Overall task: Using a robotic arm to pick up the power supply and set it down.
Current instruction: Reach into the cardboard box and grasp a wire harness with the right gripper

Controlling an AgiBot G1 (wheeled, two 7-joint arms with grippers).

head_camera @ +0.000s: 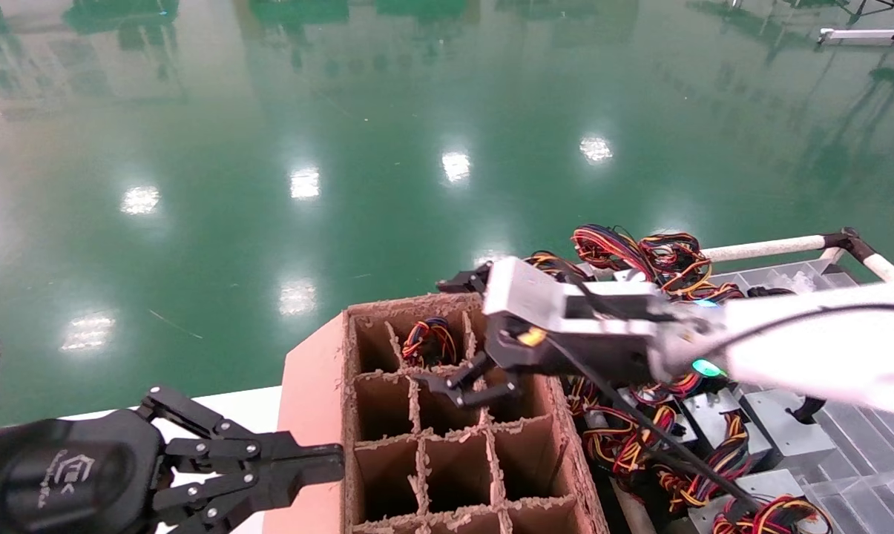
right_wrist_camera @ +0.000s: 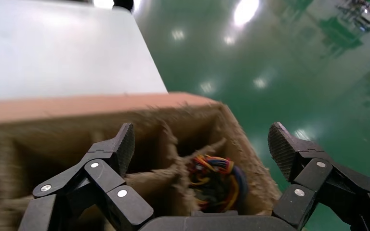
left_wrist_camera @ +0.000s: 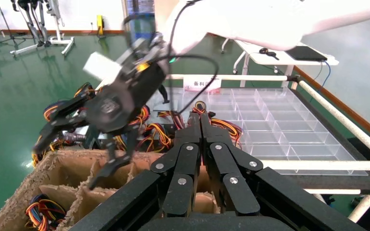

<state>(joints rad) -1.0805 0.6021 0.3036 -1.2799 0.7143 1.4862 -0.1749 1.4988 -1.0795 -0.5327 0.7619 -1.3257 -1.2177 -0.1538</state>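
In the head view the robotic arm (head_camera: 810, 348), my right one, reaches in from the right over the far rows of a divided cardboard box (head_camera: 309, 415). My right gripper (head_camera: 448, 335) hangs open and empty above those cells. Below it, a bundle of red, orange, yellow and black wires of a power supply (head_camera: 428, 341) fills one far cell. The right wrist view shows the same bundle (right_wrist_camera: 217, 183) between the spread fingers (right_wrist_camera: 125, 142), with the metal body hidden in the cell. My left gripper (head_camera: 334, 456) rests shut at the box's near left edge.
Several more power supplies (head_camera: 714, 415) with coloured wires lie piled in a cart to the right of the box. Behind them are clear plastic compartment trays (left_wrist_camera: 279, 120) and a white padded cart rail (head_camera: 766, 248). A white tabletop (head_camera: 231, 408) and the green floor lie to the left.
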